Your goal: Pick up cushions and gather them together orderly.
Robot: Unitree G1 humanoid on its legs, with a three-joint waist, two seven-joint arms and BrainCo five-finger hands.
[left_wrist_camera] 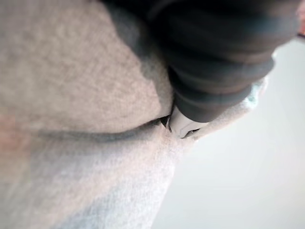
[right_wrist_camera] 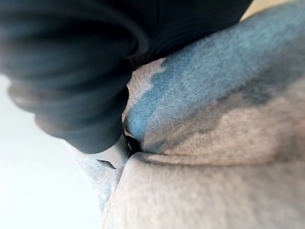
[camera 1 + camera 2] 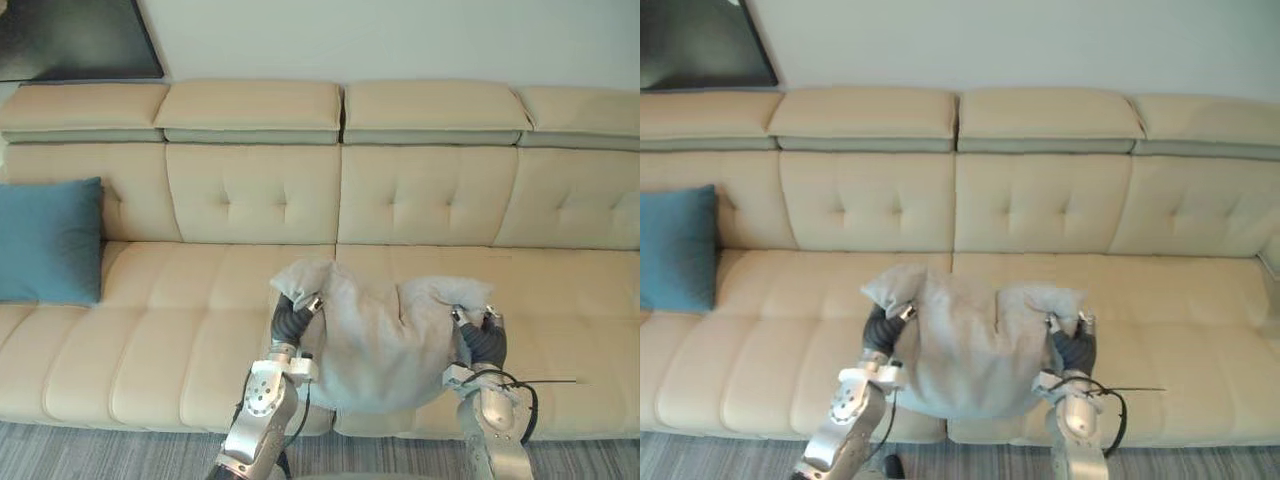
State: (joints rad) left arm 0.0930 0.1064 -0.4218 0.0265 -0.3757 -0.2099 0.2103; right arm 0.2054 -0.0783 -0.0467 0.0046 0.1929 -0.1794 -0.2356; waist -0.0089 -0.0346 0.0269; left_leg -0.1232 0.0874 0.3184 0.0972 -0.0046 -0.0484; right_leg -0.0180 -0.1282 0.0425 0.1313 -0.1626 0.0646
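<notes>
A light grey cushion (image 3: 380, 345) hangs between my two hands in front of the beige sofa's (image 3: 180, 310) seat edge, near the middle. My left hand (image 3: 292, 318) grips its upper left corner and my right hand (image 3: 482, 338) its upper right corner, so the cloth bunches up above both. In the left wrist view my left hand (image 1: 224, 62) digs into a fold of the grey cushion (image 1: 71, 95). In the right wrist view my right hand (image 2: 71, 71) does the same, pressed into the grey cushion (image 2: 214, 143). A blue cushion (image 3: 48, 240) leans upright against the backrest at the sofa's far left.
The long sofa spans the whole width, with tufted backrests (image 3: 250, 195) and headrests above. A dark panel (image 3: 75, 38) hangs on the wall at the top left. Grey carpet (image 3: 100, 450) runs along the sofa's front.
</notes>
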